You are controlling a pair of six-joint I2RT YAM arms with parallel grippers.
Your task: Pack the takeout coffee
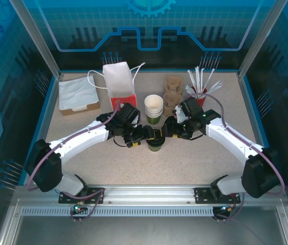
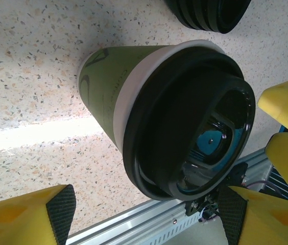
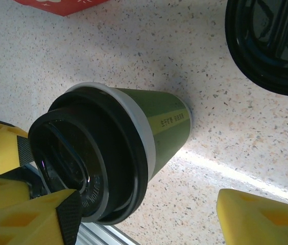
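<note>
Takeout coffee (image 1: 155, 145) stands lidded on the speckled table (image 1: 134, 171).

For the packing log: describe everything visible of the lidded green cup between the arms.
The cup is green paper with a white band under its rim, capped by a black plastic lid with a recessed centre. It stands upright on the speckled table, between the left tool and right tool, both open; contact is unclear.

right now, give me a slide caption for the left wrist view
Lidded green coffee cup standing on the speckled table, seen past the open left gripper's yellow fingers
</note>
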